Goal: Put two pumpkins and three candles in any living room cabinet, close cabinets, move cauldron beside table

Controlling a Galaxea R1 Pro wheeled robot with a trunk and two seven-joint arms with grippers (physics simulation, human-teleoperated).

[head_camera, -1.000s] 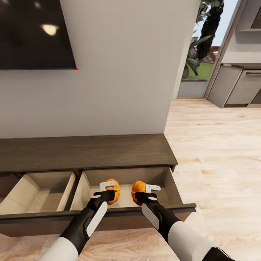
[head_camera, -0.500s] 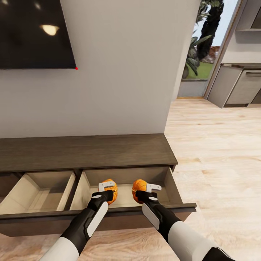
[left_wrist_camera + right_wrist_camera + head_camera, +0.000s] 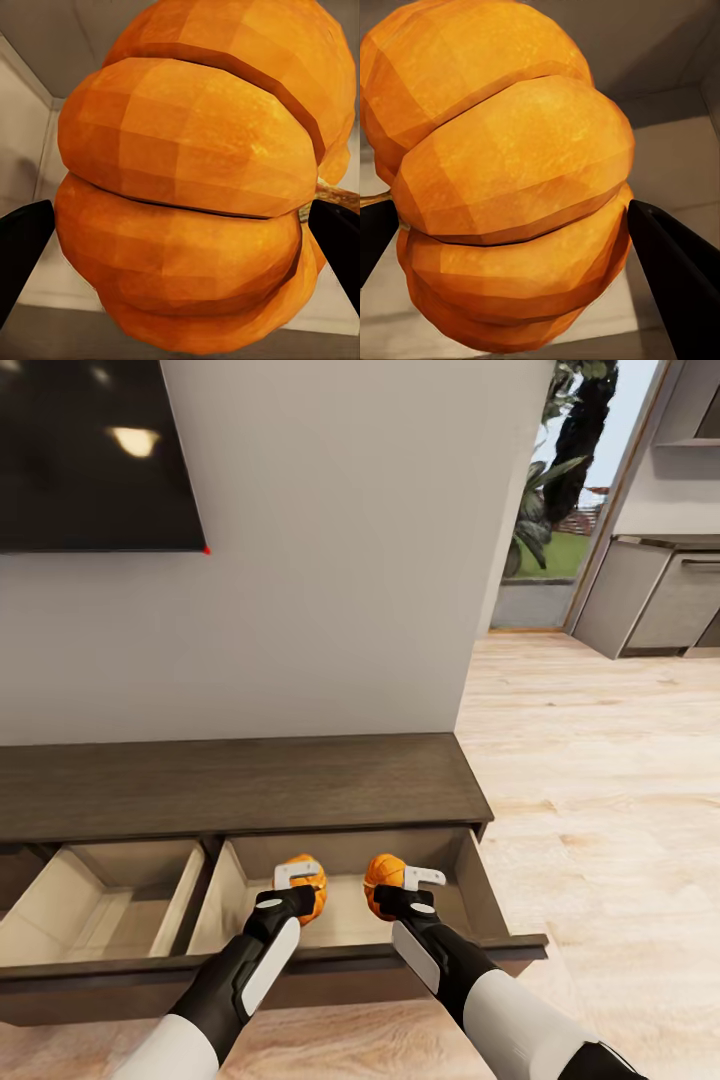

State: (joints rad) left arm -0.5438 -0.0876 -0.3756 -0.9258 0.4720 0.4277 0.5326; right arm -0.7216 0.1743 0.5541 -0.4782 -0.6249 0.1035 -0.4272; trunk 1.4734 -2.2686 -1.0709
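at lower centre, two ribbed orange pumpkins are being gripped over the open cabinet [image 3: 240, 785] drawer: left pumpkin [image 3: 308, 887] by left gripper [image 3: 291, 888], right pumpkin [image 3: 382, 874] by right gripper [image 3: 410, 890].

The left pumpkin [image 3: 305, 888] and right pumpkin [image 3: 384, 877] have stayed at about the same height over the cabinet [image 3: 240, 785] drawer.

Two pumpkins [image 3: 306, 882] [image 3: 383, 872], two open drawers [image 3: 100, 900] [image 3: 455, 865], one cabinet [image 3: 230, 780], one wall screen [image 3: 90, 455]

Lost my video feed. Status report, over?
Left gripper and right gripper each shut on a pumpkin, over the open cabinet drawer. Nothing in the way.
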